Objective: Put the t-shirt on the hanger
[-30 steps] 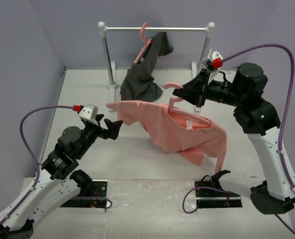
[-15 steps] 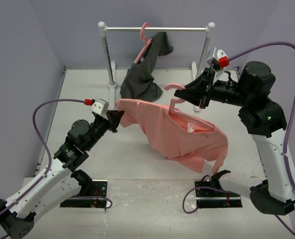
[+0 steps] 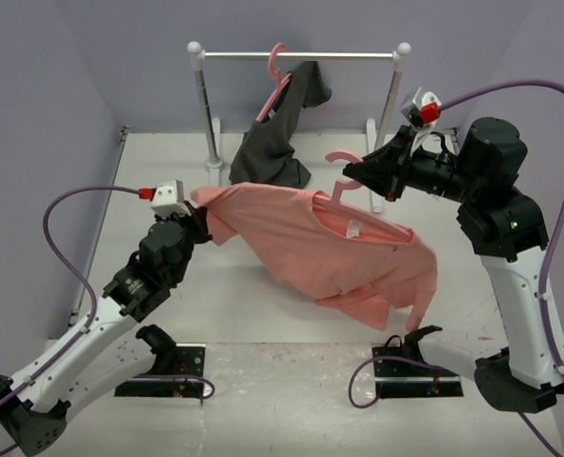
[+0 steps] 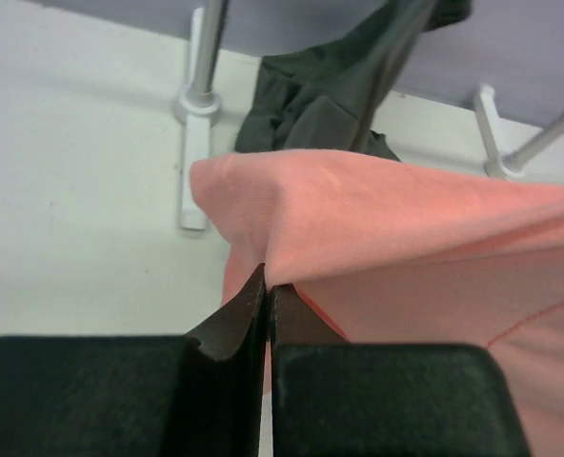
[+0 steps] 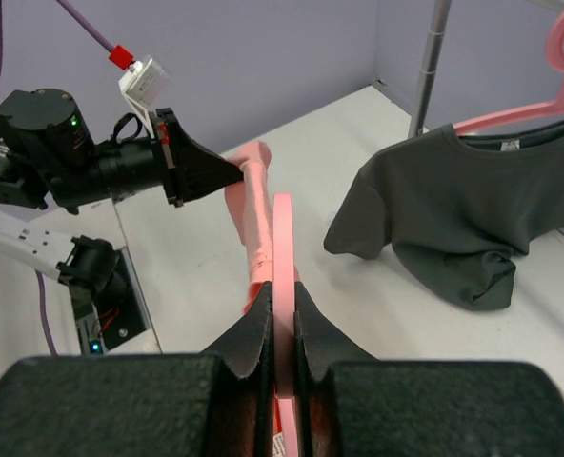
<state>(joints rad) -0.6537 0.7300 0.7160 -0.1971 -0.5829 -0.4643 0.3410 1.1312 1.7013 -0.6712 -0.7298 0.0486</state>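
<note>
The salmon-pink t-shirt (image 3: 330, 252) hangs stretched above the table between both arms. Its neck sits over the pink hanger (image 3: 333, 190), whose frame shows in the neck opening. My right gripper (image 3: 351, 171) is shut on the hanger's hook. In the right wrist view the thin pink hanger (image 5: 283, 248) runs straight out from the closed jaws. My left gripper (image 3: 202, 225) is shut on the t-shirt's left sleeve. The left wrist view shows the sleeve fold (image 4: 263, 205) pinched at the fingertips of the left gripper (image 4: 267, 286).
A white clothes rack (image 3: 299, 55) stands at the back of the table. A dark grey garment (image 3: 272, 152) hangs from it on a second pink hanger (image 3: 277, 62), and its hem rests on the table just behind the t-shirt. Purple walls enclose the left, back and right.
My left gripper moved in to the sleeve, shut on it and drew it left. The right gripper moved the hanger slightly, so the shirt now hangs more taut.
</note>
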